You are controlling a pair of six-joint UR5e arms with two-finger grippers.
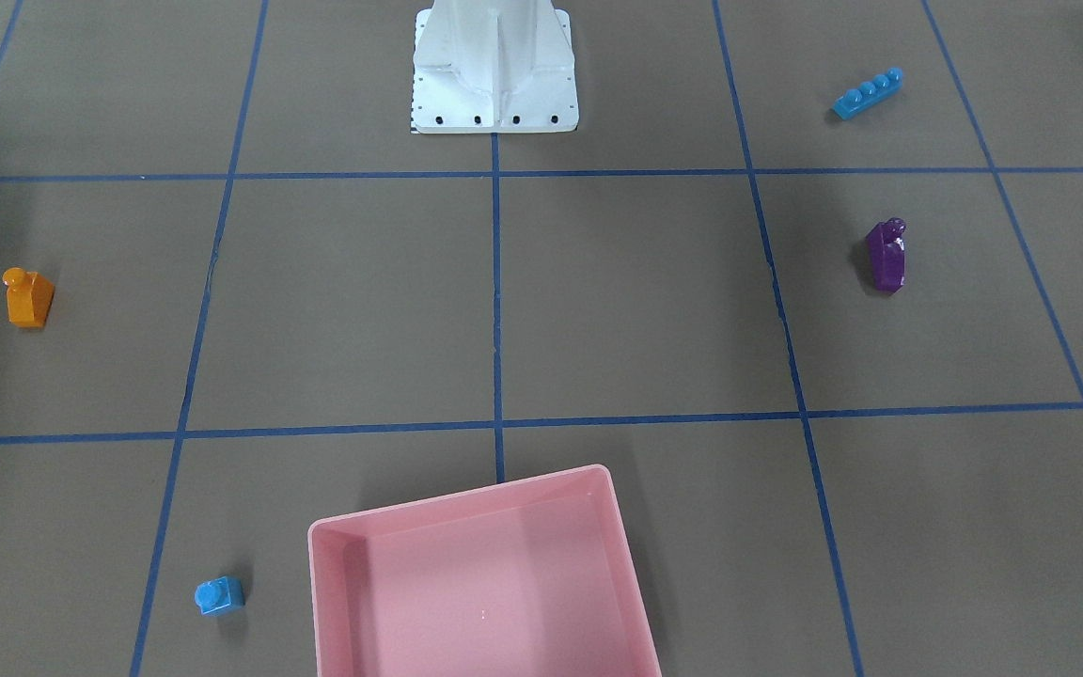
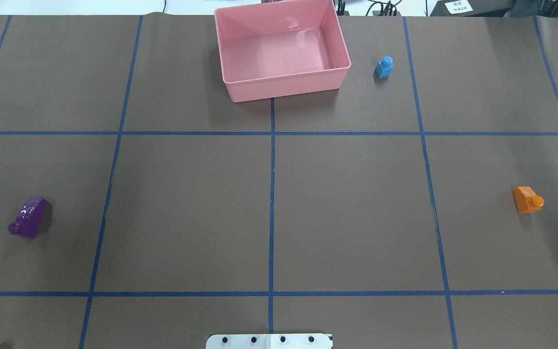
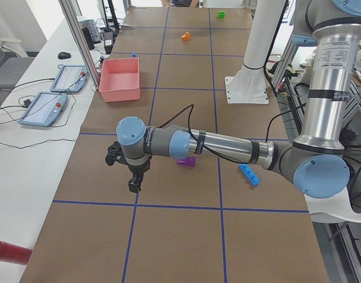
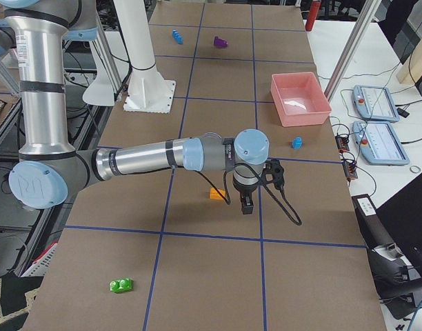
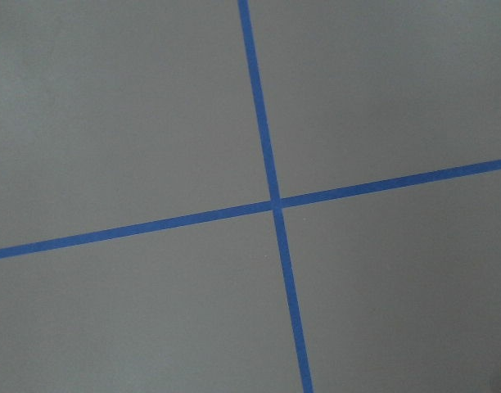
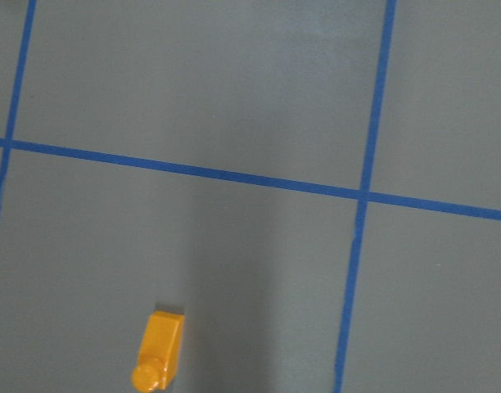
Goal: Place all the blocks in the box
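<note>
Box [image 2: 284, 92] empty, midway along the surface's operator-side edge. All five blocks out:
- blue cube [image 2: 384, 67] just beside the box
- orange and green blocks toward the right end
- purple block [image 2: 29, 224] and blue bar [image 1: 868, 92] toward the left end

Right hand [image 4: 247, 205] hangs near orange, left hand [image 3: 133, 186] near purple. Spread of either: cannot tell. Suggest centring over orange and gripping its flat sides, not the slope.

A table covered in brown paper [image 2: 187, 203] carries a grid of blue tape lines [image 2: 272, 194]. At its edge farthest from the robot sits a shallow pink plastic box [image 2: 284, 88], with a small light-blue single-stud cube [image 2: 384, 67] near it on the robot's right. An orange sloped brick [image 2: 527, 199] lies far out to the right and a purple sloped brick [image 2: 29, 223] far out to the left. A long light-blue four-stud bar [image 1: 868, 93] lies on the left too, level with the white metal base plate [image 1: 494, 108]. A green studded brick [image 4: 120, 285] lies at the table's right end, well apart from the rest.
</note>
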